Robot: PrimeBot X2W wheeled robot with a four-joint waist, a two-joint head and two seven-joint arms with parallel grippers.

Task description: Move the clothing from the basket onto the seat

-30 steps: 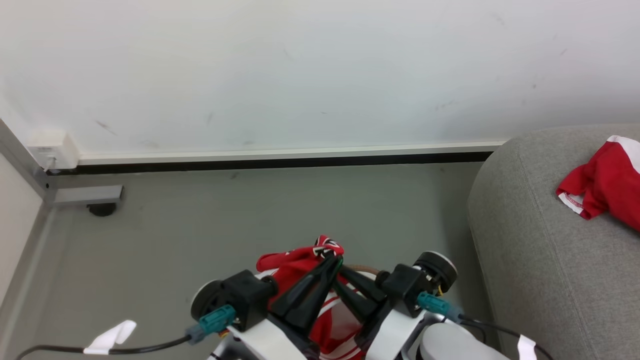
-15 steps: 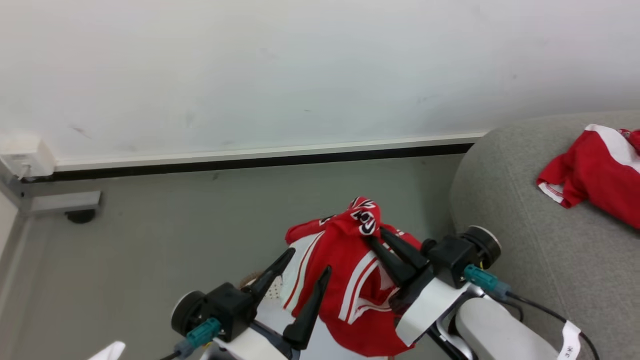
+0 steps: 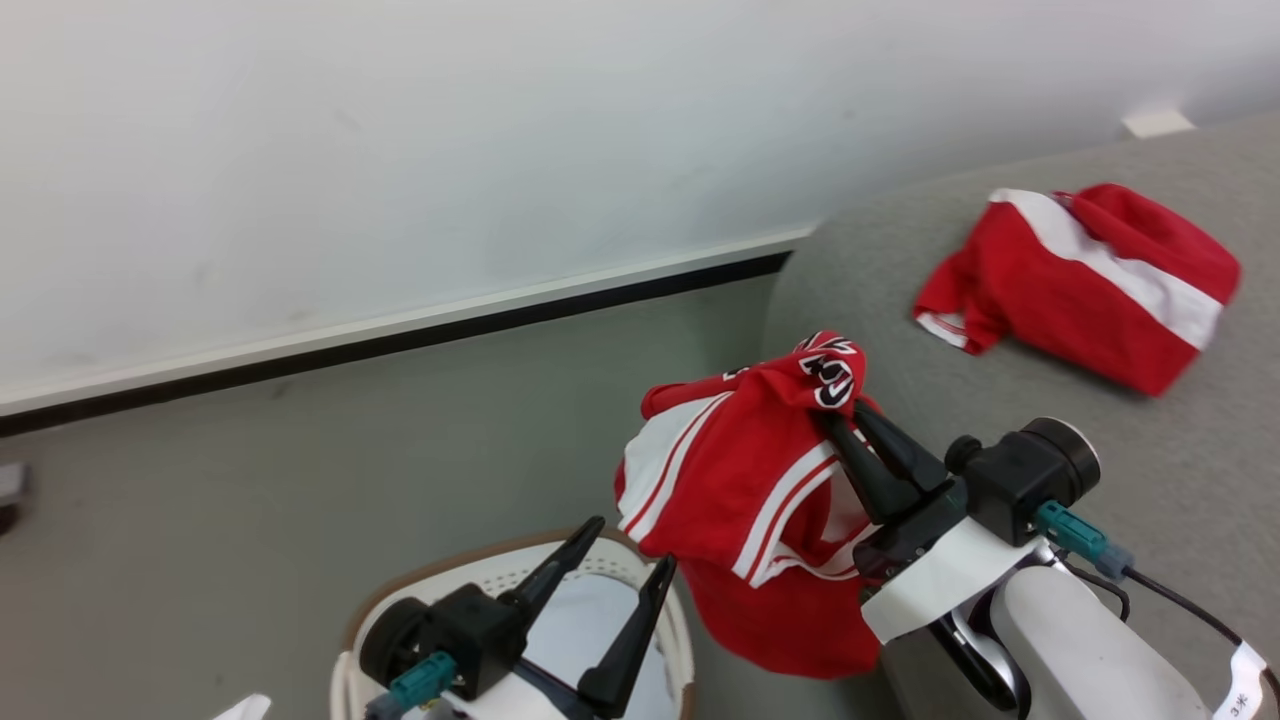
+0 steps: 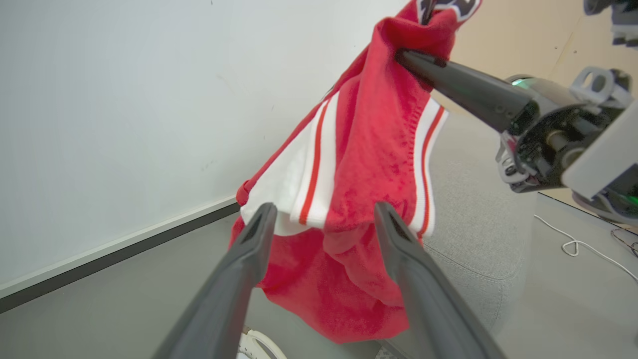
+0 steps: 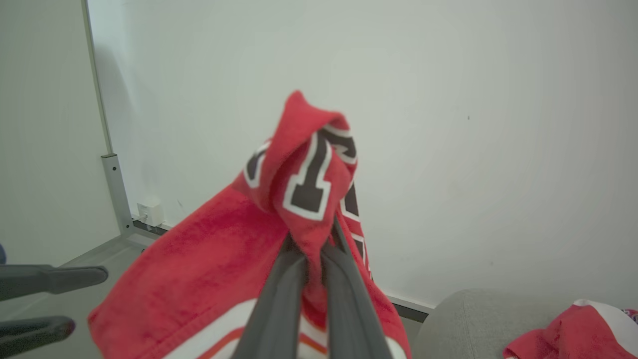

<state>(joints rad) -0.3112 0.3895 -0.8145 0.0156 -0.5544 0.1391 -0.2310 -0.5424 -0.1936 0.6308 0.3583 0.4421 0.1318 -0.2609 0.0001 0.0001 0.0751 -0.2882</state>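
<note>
My left gripper [image 3: 633, 541] and right gripper [image 3: 845, 412] each end in two long, matte black fingers [image 3: 628, 640] tapering to points. Behind the fingers sits a blocky black housing [image 3: 1010, 480] with a round cap [image 3: 1065, 445], then a white cuff [image 3: 940, 585]. A teal connector [image 3: 1070, 528] beside the housing feeds a black cable [image 3: 1190, 615] carrying a white label [image 3: 1240, 690].

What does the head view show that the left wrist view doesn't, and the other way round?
Head view: a second jersey lying on the sofa.

Left wrist view: a white cable on the floor beyond the sofa, and a side look at the held jersey down to its hanging lower hem.

Shared: the held jersey pinched near its top in the shut right gripper, the left gripper open and empty, the sofa's rounded edge, and the pale wall with its dark skirting.
</note>
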